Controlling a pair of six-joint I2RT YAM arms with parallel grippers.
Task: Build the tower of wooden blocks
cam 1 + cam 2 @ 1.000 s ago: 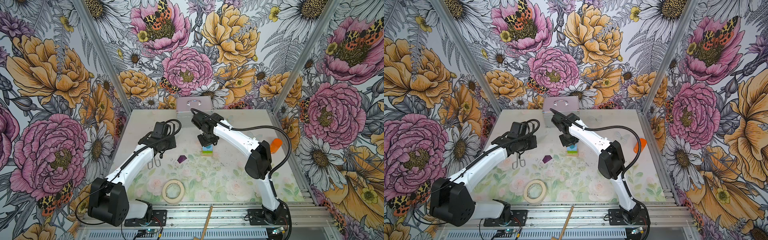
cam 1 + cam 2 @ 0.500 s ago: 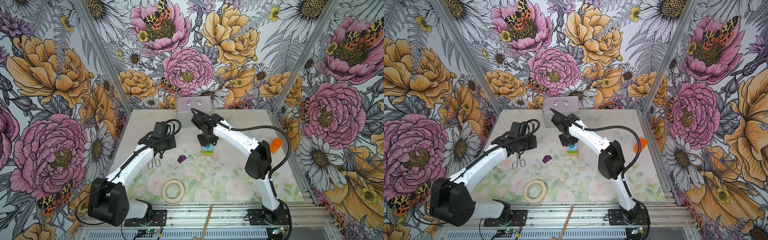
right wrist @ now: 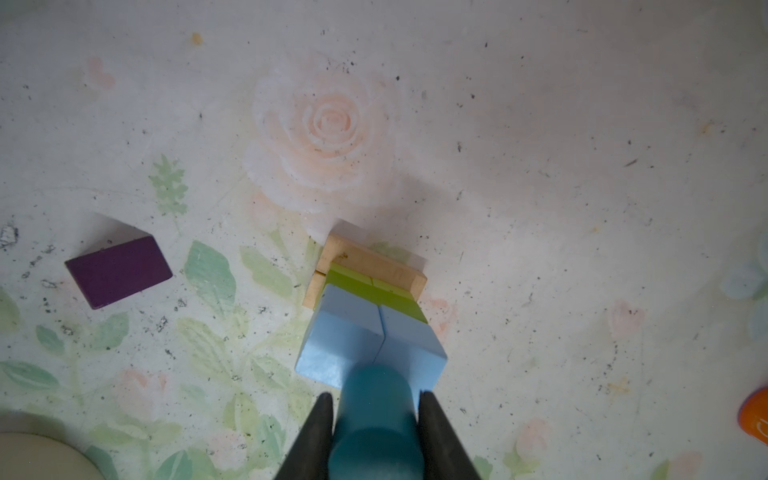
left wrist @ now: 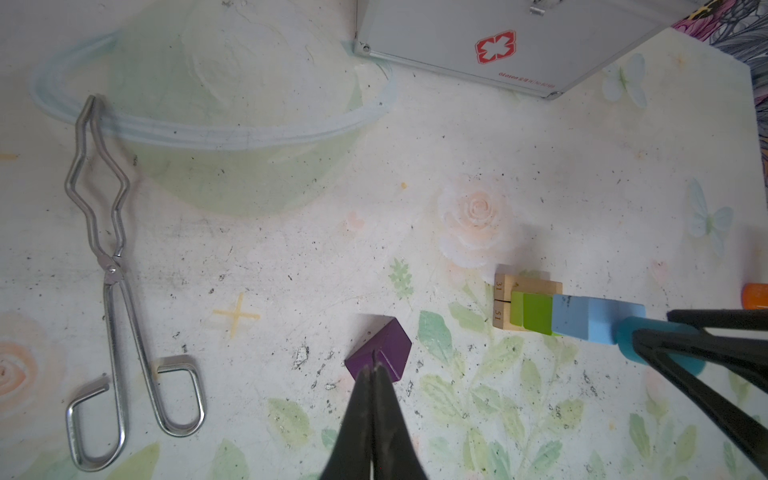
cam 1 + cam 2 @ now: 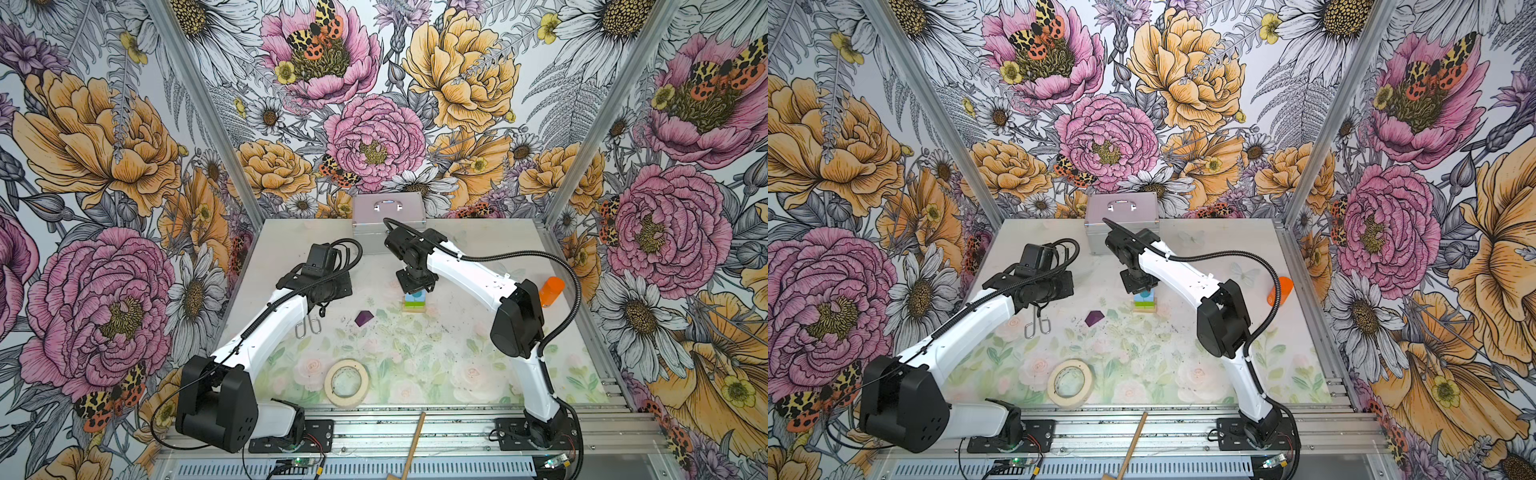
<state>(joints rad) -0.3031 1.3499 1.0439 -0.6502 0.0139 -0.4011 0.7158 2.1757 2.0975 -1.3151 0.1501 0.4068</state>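
Stacked on the desk [image 5: 457, 353]: two plain tan wooden bars [image 3: 374, 262], two lime-green blocks [image 3: 374, 293], two light-blue cubes [image 3: 353, 332], one teal cylinder [image 3: 376, 419] on top, clamped in the right pincer [image 3: 376, 398]. One purple roof-shaped block [image 3: 118, 272] lies near, apart. Left pincer [image 4: 375, 368] closed, empty. Nothing has moved since a second ago. Both top views hide the grip under the wrist.

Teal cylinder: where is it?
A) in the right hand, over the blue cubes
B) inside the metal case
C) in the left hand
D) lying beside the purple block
A: the right wrist view shows the teal cylinder gripped by the right hand, directly over the two blue cubes.
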